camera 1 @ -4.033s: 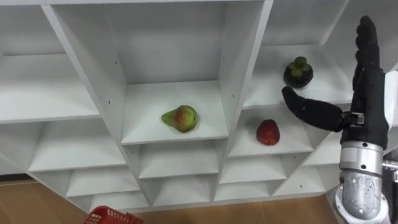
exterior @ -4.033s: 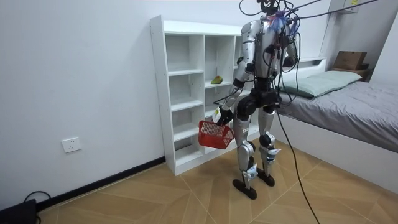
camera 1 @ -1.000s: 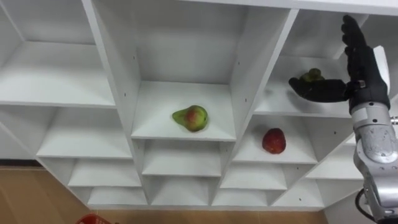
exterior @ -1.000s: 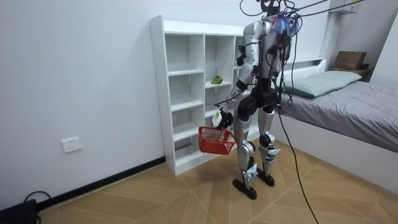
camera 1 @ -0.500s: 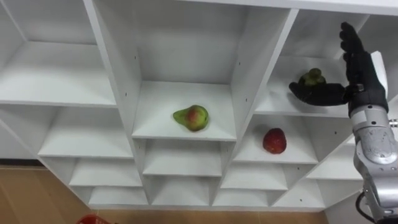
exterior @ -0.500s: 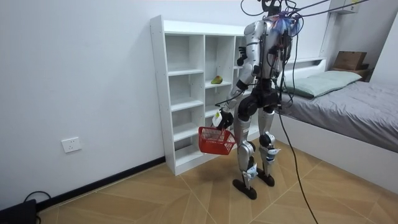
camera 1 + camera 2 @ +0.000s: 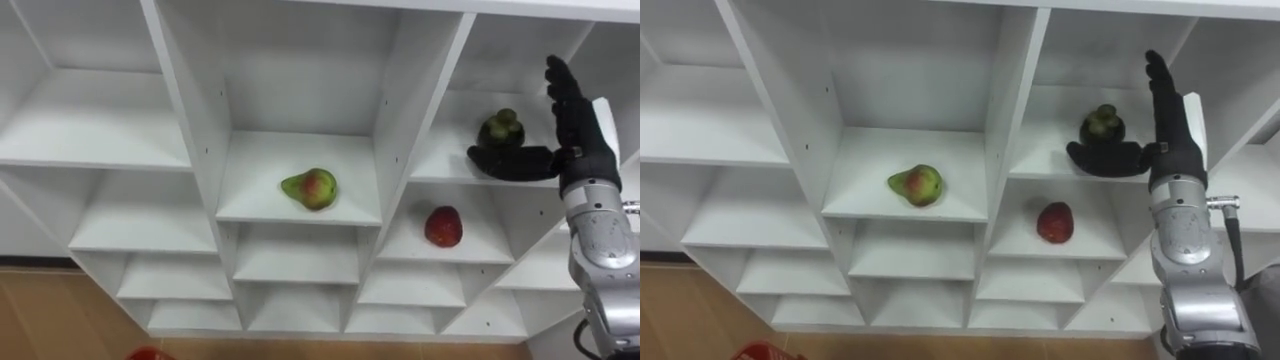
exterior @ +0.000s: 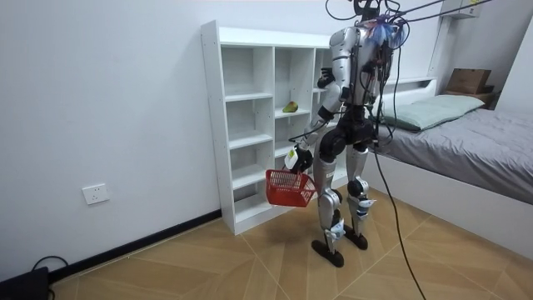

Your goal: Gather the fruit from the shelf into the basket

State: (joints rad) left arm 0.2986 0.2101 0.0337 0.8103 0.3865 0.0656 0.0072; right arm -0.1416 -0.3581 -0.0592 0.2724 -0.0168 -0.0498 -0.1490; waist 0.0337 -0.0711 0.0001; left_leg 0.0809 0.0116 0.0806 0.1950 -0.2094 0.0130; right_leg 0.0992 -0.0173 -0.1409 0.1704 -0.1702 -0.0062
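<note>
Your left hand [image 8: 296, 157] holds the red basket [image 8: 290, 187] down low. In the closet [image 7: 400, 120], the pear [image 7: 310, 188] lies in the middle box, the red apple [image 7: 442, 227] lower right. The dark fruit [image 7: 500, 130] sits above, just left of your right hand [image 7: 578, 148], open wide, holding nothing, thumb just in front of the fruit.

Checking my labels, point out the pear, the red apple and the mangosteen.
pear [image 7: 312, 188]: left eye view, its reddish side.
red apple [image 7: 442, 227]: left eye view, its front face.
mangosteen [image 7: 500, 134]: left eye view, its dark body.
</note>
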